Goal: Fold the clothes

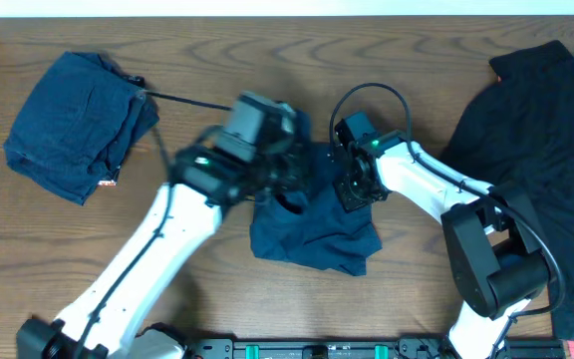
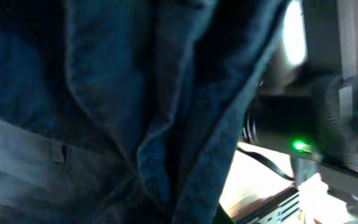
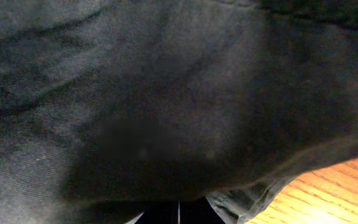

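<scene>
Both arms are in over the navy garment (image 1: 312, 234), which lies crumpled at the middle of the table (image 1: 267, 50). Its lower edge bunches up on the side nearest the arm bases, and its upper edge is tucked under the two wrists.

The left gripper (image 1: 285, 170) sits at that garment's upper left corner and the right gripper (image 1: 352, 187) at its upper right, just beside each other. There is little room between them.

Up close, blue cloth (image 2: 135, 112) hangs in deep folds across the left wrist view. The right arm's green light (image 2: 300, 146) glows just past the cloth's edge. On the right wrist view, cloth (image 3: 166, 93) fills nearly everything and only a wedge of wood (image 3: 334, 193) shows at the lower corner. The left fingers are buried, while the right fingertips show at the bottom of their view. Both pairs of jaws are pressed together and, as far as the smothered views allow, each is pinched on the navy garment.

There is open wood above and below the garment. Well to its left sits a folded navy pile (image 1: 78, 125), clear of the arms. To its right a black garment (image 1: 546, 150) spreads to the table's edge, close by the right arm's elbow.
</scene>
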Robot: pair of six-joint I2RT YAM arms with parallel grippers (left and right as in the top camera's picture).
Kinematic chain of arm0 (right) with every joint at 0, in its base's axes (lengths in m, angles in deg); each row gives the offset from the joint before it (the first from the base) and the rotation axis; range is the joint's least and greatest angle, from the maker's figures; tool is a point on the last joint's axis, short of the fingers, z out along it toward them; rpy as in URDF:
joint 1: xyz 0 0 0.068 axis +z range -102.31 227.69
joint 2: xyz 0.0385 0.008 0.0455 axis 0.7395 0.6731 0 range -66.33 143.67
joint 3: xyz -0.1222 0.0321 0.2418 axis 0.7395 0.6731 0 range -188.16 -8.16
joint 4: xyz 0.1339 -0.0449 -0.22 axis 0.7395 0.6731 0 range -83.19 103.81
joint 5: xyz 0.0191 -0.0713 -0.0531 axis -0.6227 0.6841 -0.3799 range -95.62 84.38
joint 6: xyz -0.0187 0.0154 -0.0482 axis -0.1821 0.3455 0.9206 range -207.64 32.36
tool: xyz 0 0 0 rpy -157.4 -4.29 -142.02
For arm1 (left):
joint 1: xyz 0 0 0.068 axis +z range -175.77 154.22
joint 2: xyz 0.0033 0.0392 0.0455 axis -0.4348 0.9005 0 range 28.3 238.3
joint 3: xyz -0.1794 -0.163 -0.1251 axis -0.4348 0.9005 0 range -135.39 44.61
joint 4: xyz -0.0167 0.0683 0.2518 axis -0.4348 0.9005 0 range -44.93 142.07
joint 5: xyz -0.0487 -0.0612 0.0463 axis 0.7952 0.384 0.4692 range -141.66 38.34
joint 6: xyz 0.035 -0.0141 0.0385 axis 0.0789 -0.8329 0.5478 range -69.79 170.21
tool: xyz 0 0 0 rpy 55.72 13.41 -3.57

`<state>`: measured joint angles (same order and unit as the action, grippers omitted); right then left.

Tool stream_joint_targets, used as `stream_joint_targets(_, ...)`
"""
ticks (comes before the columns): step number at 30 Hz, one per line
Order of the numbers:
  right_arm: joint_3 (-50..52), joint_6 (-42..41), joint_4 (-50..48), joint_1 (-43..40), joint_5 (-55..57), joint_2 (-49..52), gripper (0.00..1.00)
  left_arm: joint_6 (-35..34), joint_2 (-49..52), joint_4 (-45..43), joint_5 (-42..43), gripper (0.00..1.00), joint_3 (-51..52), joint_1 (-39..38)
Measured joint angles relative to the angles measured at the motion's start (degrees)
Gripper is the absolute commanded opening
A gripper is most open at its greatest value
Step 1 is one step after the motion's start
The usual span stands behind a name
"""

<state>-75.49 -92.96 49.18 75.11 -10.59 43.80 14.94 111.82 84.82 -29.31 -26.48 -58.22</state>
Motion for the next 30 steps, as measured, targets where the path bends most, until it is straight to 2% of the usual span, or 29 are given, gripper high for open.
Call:
stream_joint_targets(6, 0.0, -0.5, 0.0, 0.3, 0.3, 0.0, 0.03, -2.6, 6.0, -2.0, -2.1, 0.07, 0.0, -5.7)
stream_joint_targets(12, -0.1, -0.6, 0.1, 0.2, 0.4, 0.0, 0.01, -3.7, 7.5, -5.0, -2.9, 0.06, 0.0, -7.0)
stream_joint_targets(16, -0.3, -2.3, 1.0, 0.2, 0.3, 0.0, 0.12, -4.0, 7.5, -5.7, -3.1, 0.07, 0.0, -7.0)
stream_joint_targets(22, -2.0, -3.9, 7.7, -0.9, 1.0, -0.8, 0.18, -4.0, 7.5, -6.1, -3.1, 0.07, 0.0, -7.0)
stream_joint_targets(26, -5.7, -4.7, 10.5, -4.0, 2.5, -6.2, 0.23, -4.0, 7.5, -6.3, -3.1, 0.09, 0.0, -7.0)
stream_joint_targets(27, -6.4, -4.8, 10.6, -4.8, 2.7, -7.9, 0.23, -4.1, 7.5, -6.3, -3.1, 0.15, 0.0, -7.0)
stream_joint_targets(30, -8.0, -4.8, 11.0, -7.4, 3.4, -13.6, 0.22, -4.9, 7.5, -6.7, -3.0, 0.46, 0.0, -7.1)
